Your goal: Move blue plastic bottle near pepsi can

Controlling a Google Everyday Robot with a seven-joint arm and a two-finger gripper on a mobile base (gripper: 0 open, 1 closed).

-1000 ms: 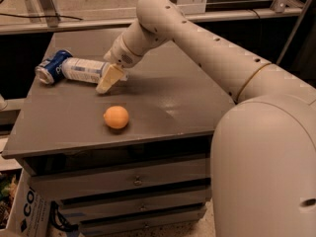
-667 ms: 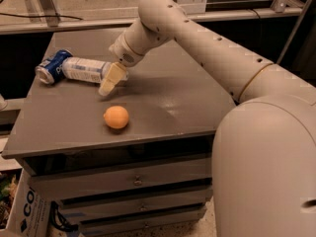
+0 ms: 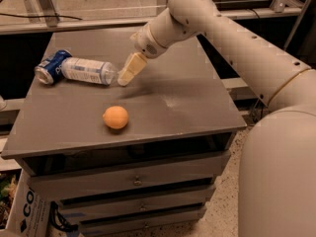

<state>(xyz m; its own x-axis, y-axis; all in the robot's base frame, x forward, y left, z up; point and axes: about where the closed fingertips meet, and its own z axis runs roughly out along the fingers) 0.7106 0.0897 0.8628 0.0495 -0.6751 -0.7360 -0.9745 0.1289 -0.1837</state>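
Observation:
The blue plastic bottle (image 3: 89,70) lies on its side at the table's back left, clear with a white and pale-blue label, its cap end pointing right. The pepsi can (image 3: 49,66) lies on its side right at the bottle's left end, touching it or nearly so. My gripper (image 3: 127,74) hangs from the cream arm (image 3: 207,19), tilted down to the left. It is just right of the bottle's cap end, close to the tabletop, and it holds nothing.
An orange (image 3: 116,117) sits on the grey table (image 3: 177,102) in front of the bottle. The table has drawers below. A cardboard box (image 3: 29,216) stands on the floor at the lower left. My base fills the lower right.
My gripper has moved right and slightly up, away from the bottle's cap end. The bottle, the can and the orange have stayed in place.

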